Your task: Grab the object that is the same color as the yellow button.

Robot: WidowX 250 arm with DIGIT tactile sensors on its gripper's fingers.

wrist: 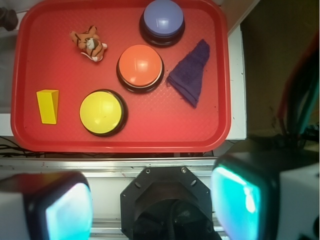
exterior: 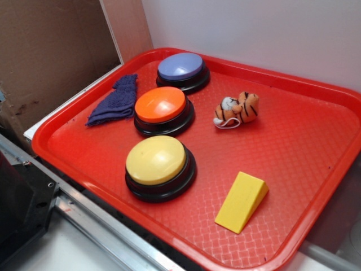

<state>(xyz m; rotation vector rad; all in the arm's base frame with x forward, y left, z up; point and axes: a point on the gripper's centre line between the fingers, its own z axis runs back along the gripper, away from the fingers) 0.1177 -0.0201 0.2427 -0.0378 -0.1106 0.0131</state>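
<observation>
The object, a yellow wedge block (exterior: 242, 201) (wrist: 48, 106), lies on the red tray (exterior: 304, 141) (wrist: 150, 135) near its front right corner in the exterior view. The yellow button (exterior: 157, 163) (wrist: 102, 112) sits on its black base beside it, a short gap apart. My gripper (wrist: 152, 207) hangs high above the robot base, outside the tray's near edge, far from the wedge. It is open, its two cyan-glowing fingers (wrist: 237, 197) wide apart with nothing between them. The gripper does not show in the exterior view.
An orange button (exterior: 162, 108) (wrist: 140, 67) and a purple button (exterior: 181, 70) (wrist: 162, 21) stand in a row behind the yellow one. A small tiger toy (exterior: 237, 109) (wrist: 89, 43) and a folded purple cloth (exterior: 115, 100) (wrist: 190, 72) also lie on the tray. A metal rail (wrist: 125, 167) runs along the tray's edge.
</observation>
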